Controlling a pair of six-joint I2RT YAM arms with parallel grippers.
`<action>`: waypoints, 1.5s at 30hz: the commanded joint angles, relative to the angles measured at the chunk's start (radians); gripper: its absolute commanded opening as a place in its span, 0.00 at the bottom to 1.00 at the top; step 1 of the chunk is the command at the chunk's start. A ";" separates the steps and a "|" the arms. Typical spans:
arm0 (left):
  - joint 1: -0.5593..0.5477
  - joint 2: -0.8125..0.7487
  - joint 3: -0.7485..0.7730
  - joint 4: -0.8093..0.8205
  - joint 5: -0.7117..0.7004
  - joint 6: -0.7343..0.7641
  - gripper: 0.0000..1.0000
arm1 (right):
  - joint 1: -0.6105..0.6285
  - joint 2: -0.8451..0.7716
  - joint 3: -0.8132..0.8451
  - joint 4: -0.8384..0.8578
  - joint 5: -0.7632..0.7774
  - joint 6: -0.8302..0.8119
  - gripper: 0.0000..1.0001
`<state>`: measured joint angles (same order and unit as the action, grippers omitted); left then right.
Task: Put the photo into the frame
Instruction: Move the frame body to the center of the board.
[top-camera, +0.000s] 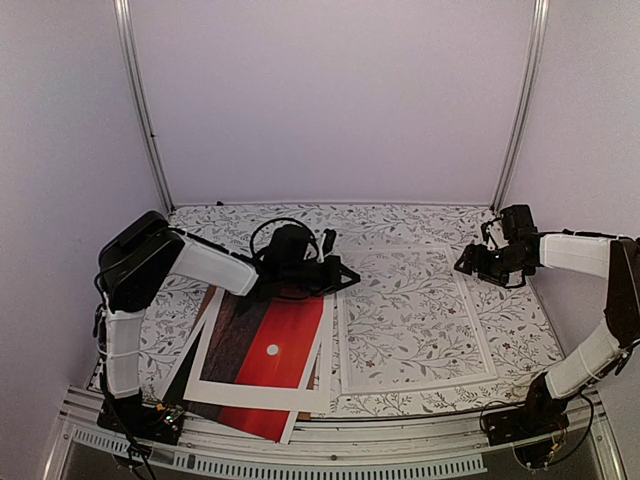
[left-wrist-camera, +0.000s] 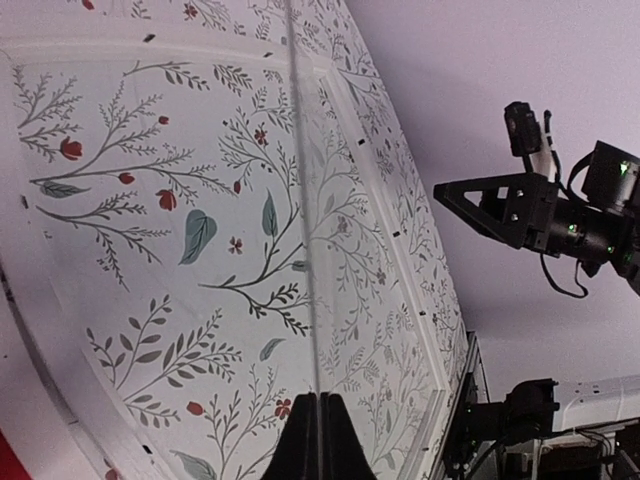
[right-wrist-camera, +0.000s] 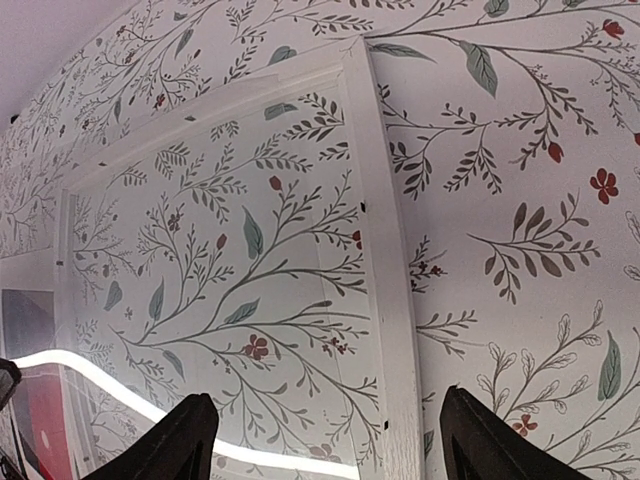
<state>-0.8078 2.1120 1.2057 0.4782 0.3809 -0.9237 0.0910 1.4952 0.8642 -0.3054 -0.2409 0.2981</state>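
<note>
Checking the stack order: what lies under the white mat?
The photo and a brown board show through the opening of the white mat. Their parts beneath its border are covered.

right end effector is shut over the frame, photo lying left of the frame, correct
Not shut: the right wrist view shows the right end effector open, fingers spread wide. It is over the frame, and the photo lies left of it.

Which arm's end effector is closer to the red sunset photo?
Left. The left end effector sits at the far right corner of the photo. The right end effector hovers past the far right corner of the frame, which lies between.
</note>
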 joint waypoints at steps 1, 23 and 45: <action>-0.009 -0.088 -0.024 0.025 0.031 -0.009 0.00 | -0.003 -0.021 0.004 -0.007 0.019 0.003 0.80; 0.002 -0.122 0.084 0.252 0.231 -0.336 0.00 | -0.048 -0.073 0.127 -0.159 0.087 0.007 0.80; 0.073 -0.401 0.035 0.005 0.151 -0.107 0.00 | -0.050 0.001 -0.110 -0.018 -0.048 0.050 0.64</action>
<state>-0.7658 1.7676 1.2594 0.5056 0.5442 -1.0840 0.0444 1.4754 0.7834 -0.3763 -0.2588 0.3294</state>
